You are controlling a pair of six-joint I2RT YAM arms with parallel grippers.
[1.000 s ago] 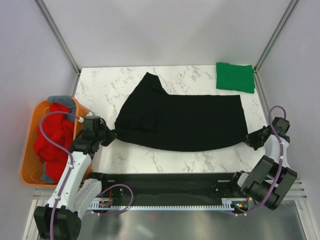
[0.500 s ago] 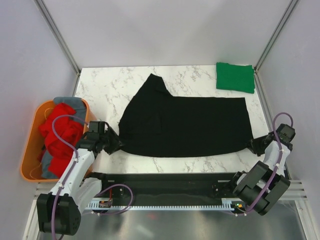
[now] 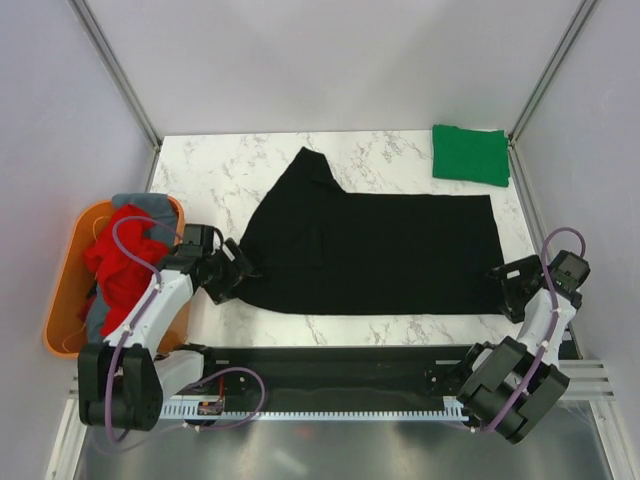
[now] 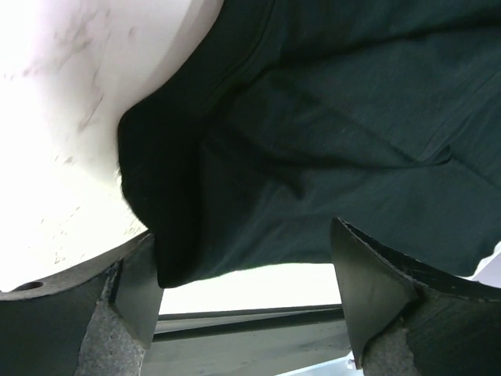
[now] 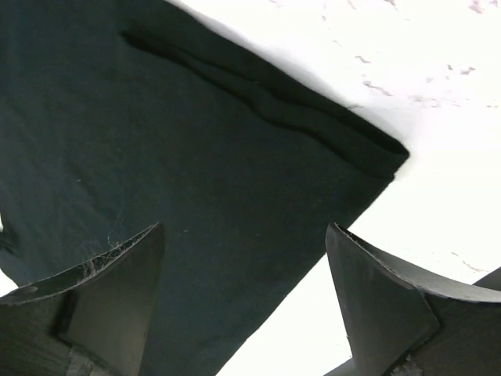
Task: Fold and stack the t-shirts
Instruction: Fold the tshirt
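Observation:
The black t-shirt (image 3: pixel 370 250) lies spread flat across the marble table, one sleeve pointing to the far side. My left gripper (image 3: pixel 232 272) stands open at its near left corner, the cloth (image 4: pixel 313 141) just beyond the jaws (image 4: pixel 244 258) and not held. At the shirt's near right corner my right gripper (image 3: pixel 508 285) is open too, hovering over the hem (image 5: pixel 156 141) with nothing between the fingers (image 5: pixel 244 235). A folded bright green t-shirt (image 3: pixel 470 153) sits at the far right corner. The red t-shirt (image 3: pixel 120 270) and the grey one (image 3: pixel 145 205) are bunched in the tub.
The orange plastic tub (image 3: pixel 52 320) stands off the table's left edge beside the left arm. Bare marble (image 3: pixel 215 170) shows at the far left. Metal frame posts rise at both far corners. A black rail runs along the near edge.
Both grippers went from shut on the black shirt's near corners to open, letting the cloth go. The shirt shifted slightly right and now lies flat.

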